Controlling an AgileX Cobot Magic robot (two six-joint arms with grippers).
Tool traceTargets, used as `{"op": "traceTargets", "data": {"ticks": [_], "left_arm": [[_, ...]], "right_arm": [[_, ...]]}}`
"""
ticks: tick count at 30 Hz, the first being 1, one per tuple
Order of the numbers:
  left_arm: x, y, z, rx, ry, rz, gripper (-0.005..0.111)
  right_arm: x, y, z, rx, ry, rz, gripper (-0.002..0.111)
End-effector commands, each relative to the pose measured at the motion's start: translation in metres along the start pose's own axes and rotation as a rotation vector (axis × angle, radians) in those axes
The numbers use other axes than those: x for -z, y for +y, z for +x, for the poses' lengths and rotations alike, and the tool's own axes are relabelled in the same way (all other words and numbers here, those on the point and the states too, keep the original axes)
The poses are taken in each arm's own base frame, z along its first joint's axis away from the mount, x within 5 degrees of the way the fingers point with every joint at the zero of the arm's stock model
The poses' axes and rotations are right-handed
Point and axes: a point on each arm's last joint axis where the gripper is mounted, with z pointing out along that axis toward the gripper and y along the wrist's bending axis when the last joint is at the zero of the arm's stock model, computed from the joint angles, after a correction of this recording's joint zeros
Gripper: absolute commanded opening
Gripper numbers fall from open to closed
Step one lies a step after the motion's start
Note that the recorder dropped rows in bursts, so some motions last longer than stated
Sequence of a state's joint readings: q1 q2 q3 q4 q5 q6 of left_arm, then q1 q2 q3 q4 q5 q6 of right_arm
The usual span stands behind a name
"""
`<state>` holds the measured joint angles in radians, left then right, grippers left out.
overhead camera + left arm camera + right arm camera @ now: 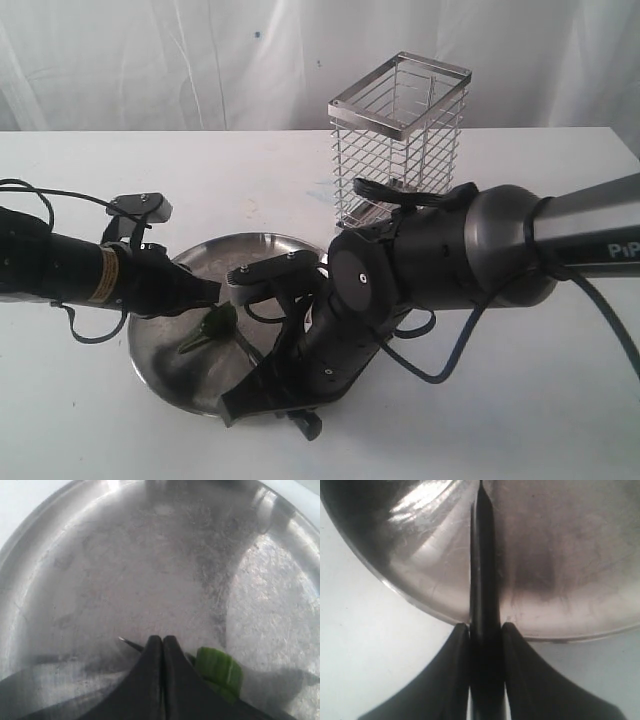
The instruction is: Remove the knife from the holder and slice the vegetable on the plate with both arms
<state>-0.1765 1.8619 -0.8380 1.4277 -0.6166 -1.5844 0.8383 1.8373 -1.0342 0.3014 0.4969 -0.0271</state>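
Observation:
The steel plate (168, 368) lies at the front centre of the table. On it sits the green vegetable (216, 324), whose green body (220, 666) shows beside the left fingertips, with a thin stem poking out on the other side. My left gripper (214, 294) (163, 640) is shut over it. My right gripper (250, 396) (481, 626) hangs over the plate's near rim, shut on the black handle of the knife (481, 570). The dark blade reaches out over the plate (560, 555). In the exterior view the right arm hides most of the knife.
The wire holder (400, 140) stands behind the plate at the back, to the right of centre, with nothing visible inside. White table surface (520, 400) surrounds the plate. The bulky right arm (450, 250) crosses between the holder and the plate.

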Motion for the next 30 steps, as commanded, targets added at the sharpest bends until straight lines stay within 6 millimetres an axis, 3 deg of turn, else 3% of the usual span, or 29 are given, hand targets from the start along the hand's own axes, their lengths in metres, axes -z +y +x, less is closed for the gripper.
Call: {"op": "traceTargets", "data": {"ticks": [1,7,10,20,24,30], "left_arm": [[0.007,-0.003,-0.004,-0.045,-0.013,-0.026,0.000],[0.032,-0.013,-0.023,-0.090,-0.103,-0.041,0.000],[0.035,-0.015,-0.024,-0.103,-0.106,-0.044,0.000],[0.005,-0.002,-0.002,-0.058,0.004,-0.015,0.000],[0.003,-0.004,-0.002,-0.045,0.002,0.004,0.000],[0.004,-0.003,-0.003,-0.042,0.000,-0.009,0.013]], "right_arm": [[0.002,-0.001,0.000,0.009,0.009,0.005,0.000],[0.002,-0.002,0.000,0.023,0.014,0.014,0.000],[0.002,-0.002,0.000,0.023,0.014,0.014,0.000],[0.002,-0.002,0.001,0.018,0.023,0.014,0.000],[0.002,-0.002,0.001,0.019,0.029,0.013,0.000],[0.006,0.000,-0.005,0.024,0.024,0.008,0.000]]}}
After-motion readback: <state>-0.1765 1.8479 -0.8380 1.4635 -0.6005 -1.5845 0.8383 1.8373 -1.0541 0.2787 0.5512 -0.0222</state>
